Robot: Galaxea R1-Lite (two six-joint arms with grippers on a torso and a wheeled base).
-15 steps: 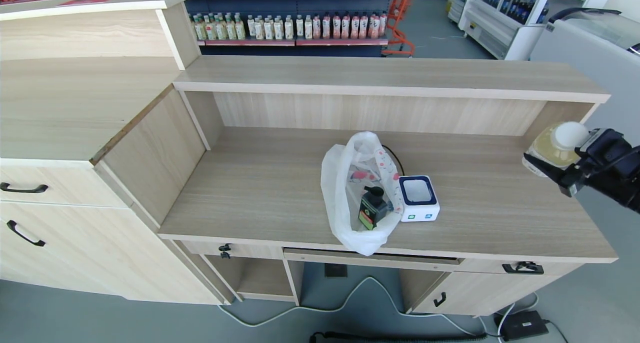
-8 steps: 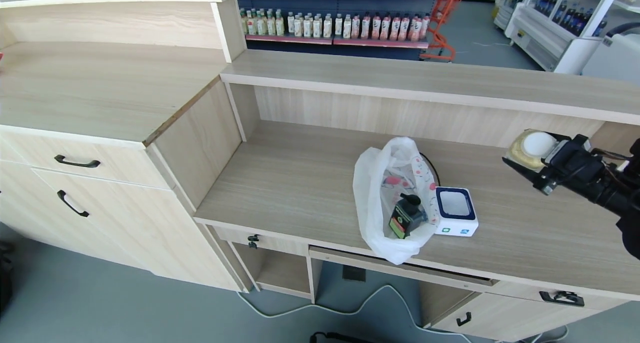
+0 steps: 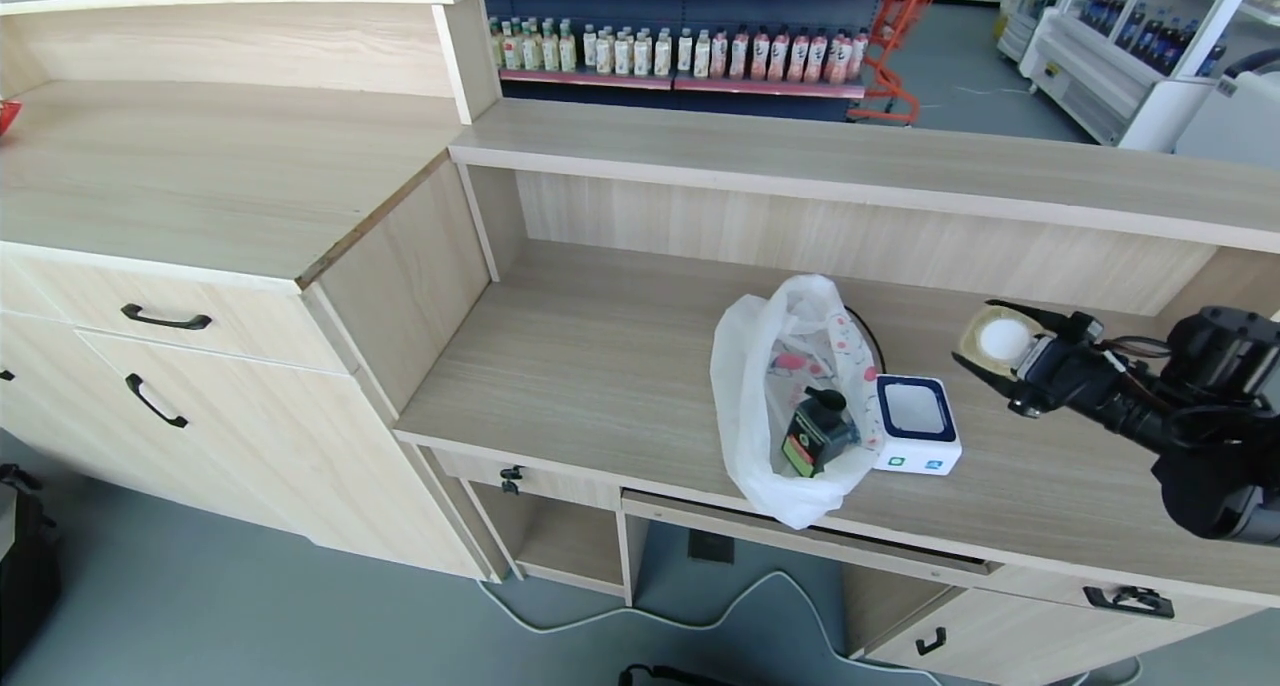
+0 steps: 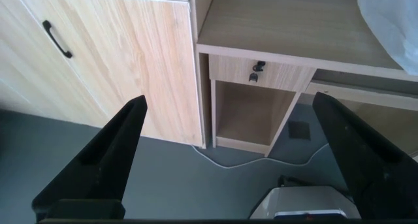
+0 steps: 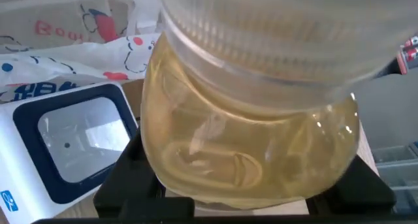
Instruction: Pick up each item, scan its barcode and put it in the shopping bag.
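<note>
Above the table, right of the shopping bag and the white scanner that touches its side, my right gripper clamps a jar. I judge the step to be scanning. I should bring the jar over the scanner's window, turn its barcode toward the glass, and keep clear of the bag's plastic. My left gripper hangs wide open off the table's front. The jar is clear and ribbed near its white lid, with pale yellow contents.

one shopping bag, one scanner, one dark pump bottle, one clear jar of yellow liquid
</note>
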